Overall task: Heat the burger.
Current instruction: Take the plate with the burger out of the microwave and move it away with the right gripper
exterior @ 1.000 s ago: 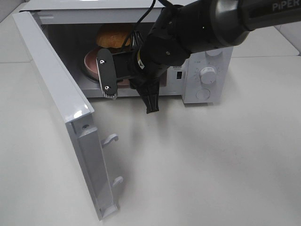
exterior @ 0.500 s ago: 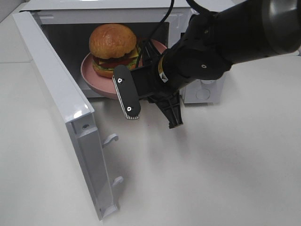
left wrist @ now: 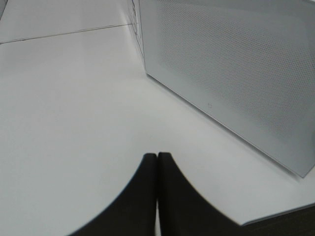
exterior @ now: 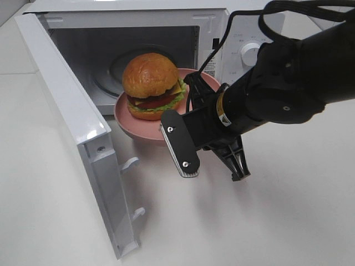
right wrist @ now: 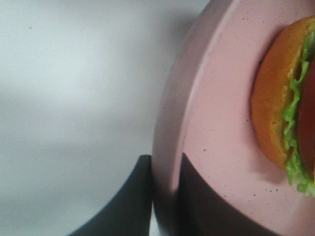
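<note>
Pink speckled plate [exterior: 128,119] carries the burger [exterior: 152,86] at the centre of the exterior high view, half out of the open microwave [exterior: 138,27], its near part hanging past the cavity floor above the white desk [exterior: 288,221]. The right gripper [right wrist: 165,196] pinches the plate's rim, one finger above and one below, as the right wrist view shows. The left gripper [left wrist: 157,172] has its fingers pressed together with nothing between them, low in its own view beside the mesh face of the microwave door [left wrist: 236,73].

My reading of the risks: a thin pinch on one edge has to carry a top-heavy load, so the plate could tip or pivot in the fingers, and the burger could slide toward the low side or shed its bun. If the plate is swung sideways it might clip the cavity frame or the door [exterior: 72,116], which stands open at the left of the frame.

Hard to make out: the arm covers the plate's right edge and the grip itself in the exterior high view. The right wrist view crops the burger to a slice at its right edge. Whether the plate's far part touches the turntable, I cannot tell. The left arm does not appear in the exterior high view
</note>
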Robot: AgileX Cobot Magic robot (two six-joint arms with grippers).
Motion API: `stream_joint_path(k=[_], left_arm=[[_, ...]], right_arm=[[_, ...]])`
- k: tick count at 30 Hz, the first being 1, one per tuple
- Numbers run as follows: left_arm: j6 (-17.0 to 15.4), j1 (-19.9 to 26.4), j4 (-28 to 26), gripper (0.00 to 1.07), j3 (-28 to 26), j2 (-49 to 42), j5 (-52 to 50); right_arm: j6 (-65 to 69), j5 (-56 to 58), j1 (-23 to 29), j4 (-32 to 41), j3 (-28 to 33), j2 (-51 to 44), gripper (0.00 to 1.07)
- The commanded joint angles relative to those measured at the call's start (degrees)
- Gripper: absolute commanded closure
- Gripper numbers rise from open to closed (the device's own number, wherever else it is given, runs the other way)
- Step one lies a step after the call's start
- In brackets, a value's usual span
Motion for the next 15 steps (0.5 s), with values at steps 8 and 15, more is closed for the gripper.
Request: stream_joint_path(k=[8,15], left_arm=[[0.00,0.11,0.00,1.06,0.11,-1.15,-0.92],[0.00,0.11,0.00,1.06,0.11,-1.15,-0.92]], right_arm=[[1.95,-1.26,-0.86,-0.06,7.45,-9.05,1.07],[3.61,-0.40,-0.86,-0.06,12.61,-15.18,1.07]])
